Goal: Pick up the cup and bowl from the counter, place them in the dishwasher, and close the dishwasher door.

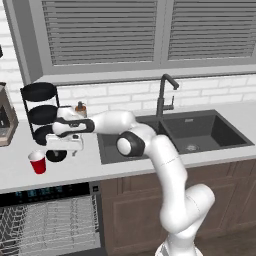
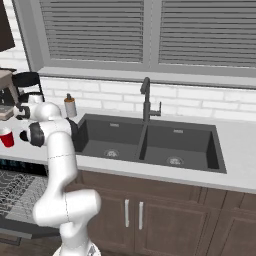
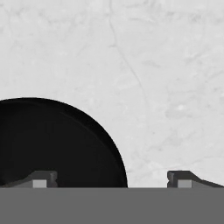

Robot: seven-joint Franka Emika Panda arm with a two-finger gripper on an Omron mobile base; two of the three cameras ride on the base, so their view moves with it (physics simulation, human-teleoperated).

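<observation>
The red cup stands upright near the counter's front edge, left of the sink. The small black bowl rests on the counter just right of the cup and behind it. My gripper points down, open, close above the bowl. One fingertip is over the bowl's inside and the other fingertip is over bare counter, so the bowl's rim runs between them. The dishwasher is open below the cup, its wire rack showing. A dark edge of the dishwasher door shows under the rack.
A black three-tier stand is right behind the bowl, with a soap bottle beside it. A coffee machine sits at the far left. The black double sink and faucet lie to the right.
</observation>
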